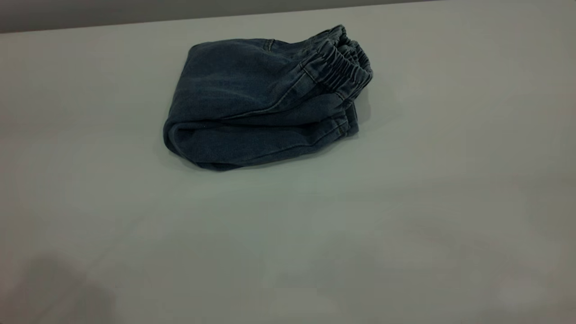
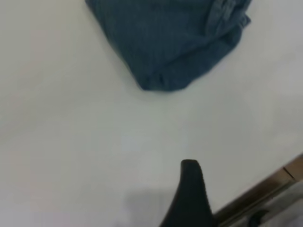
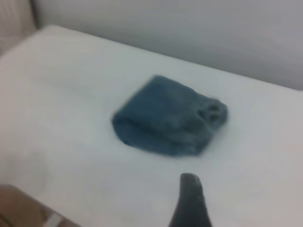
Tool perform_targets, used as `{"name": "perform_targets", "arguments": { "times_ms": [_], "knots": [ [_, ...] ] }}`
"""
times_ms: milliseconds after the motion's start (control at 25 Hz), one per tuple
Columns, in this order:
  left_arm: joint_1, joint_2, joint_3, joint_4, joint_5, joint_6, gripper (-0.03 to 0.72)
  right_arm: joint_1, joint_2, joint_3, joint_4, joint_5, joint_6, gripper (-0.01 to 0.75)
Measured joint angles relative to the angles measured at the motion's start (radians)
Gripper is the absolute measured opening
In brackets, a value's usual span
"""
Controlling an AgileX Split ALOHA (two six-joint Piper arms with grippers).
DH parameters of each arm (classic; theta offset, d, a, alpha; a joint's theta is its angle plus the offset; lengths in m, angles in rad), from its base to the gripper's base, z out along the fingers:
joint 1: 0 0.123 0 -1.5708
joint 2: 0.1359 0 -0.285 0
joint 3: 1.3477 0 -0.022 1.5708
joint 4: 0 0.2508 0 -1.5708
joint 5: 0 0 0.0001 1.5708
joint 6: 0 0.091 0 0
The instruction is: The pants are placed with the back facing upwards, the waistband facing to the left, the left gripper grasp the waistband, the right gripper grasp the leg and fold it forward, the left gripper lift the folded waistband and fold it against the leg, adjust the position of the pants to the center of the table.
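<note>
The pants (image 1: 261,103) lie folded into a compact blue denim bundle on the table (image 1: 315,234), toward its far side and a little left of the middle. The ruched waistband (image 1: 346,58) sits on top at the bundle's right end. Under it lie the folded leg layers, with a stitched hem (image 1: 344,125) peeking out. Neither arm appears in the exterior view. In the left wrist view my left gripper (image 2: 189,189) is a dark tip over bare table, well short of the pants (image 2: 175,42). My right gripper (image 3: 190,198) likewise hangs apart from the pants (image 3: 165,118). Nothing is held.
A brown table edge (image 2: 265,189) runs close beside the left gripper. A grey wall (image 3: 189,28) rises behind the table's far edge. A faint shadow (image 1: 58,292) falls on the near left corner.
</note>
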Motion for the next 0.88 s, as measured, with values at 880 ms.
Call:
{"name": "perform_targets", "arguments": {
  "times_ms": [880],
  "knots": [
    [0.0,-0.409,0.42,-0.045,-0.165,0.038,0.517,0.0,-0.311,0.437,-0.232,-0.119,0.091,0.461]
  ]
}}
